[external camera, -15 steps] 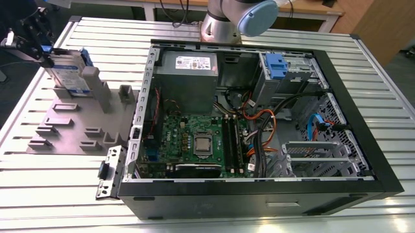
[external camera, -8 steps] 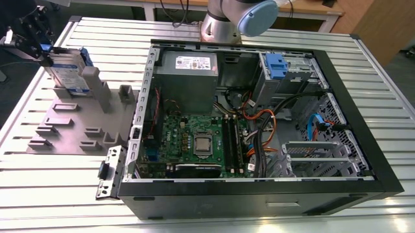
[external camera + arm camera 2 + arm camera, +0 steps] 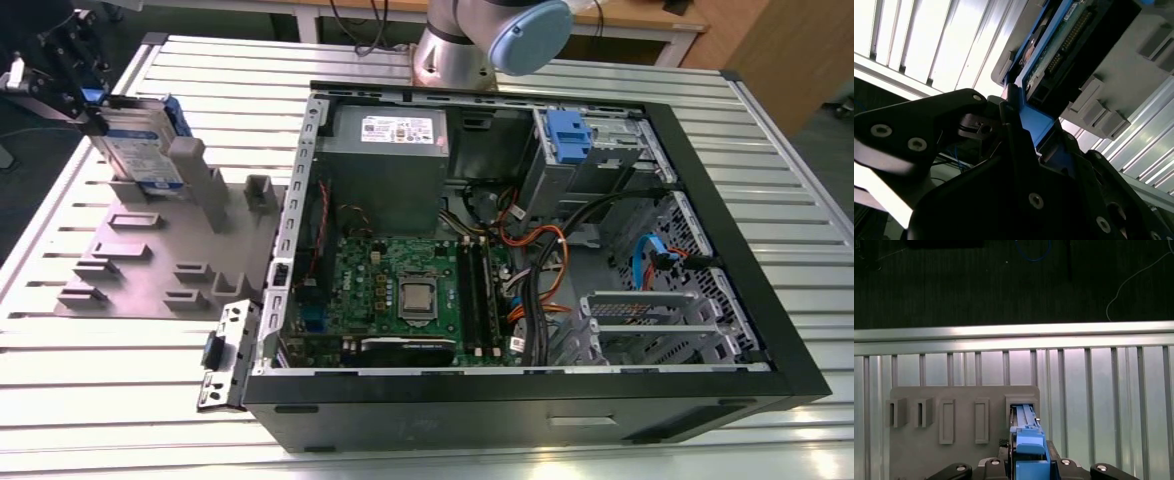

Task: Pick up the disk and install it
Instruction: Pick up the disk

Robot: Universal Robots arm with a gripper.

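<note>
Silver disk (image 3: 120, 140), white-and-blue label (image 3: 150, 168), blue rails (image 3: 171, 112). Plain grey holder plate (image 3: 147, 270) on a silver table (image 3: 80, 400) ribbed in parallel stripes. Black computer case (image 3: 534, 405); green circuit board (image 3: 387, 285); orange cables (image 3: 530, 238).

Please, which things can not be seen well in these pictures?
1. Exterior view: lower edge of the disk, hidden in a slot of the grey holder.
2. Exterior view: part of the hand, cut off by the picture's edge.
3. First wrist view: most of the disk, hidden behind the hand.
4. Exterior view: print on the label, too small.
</note>
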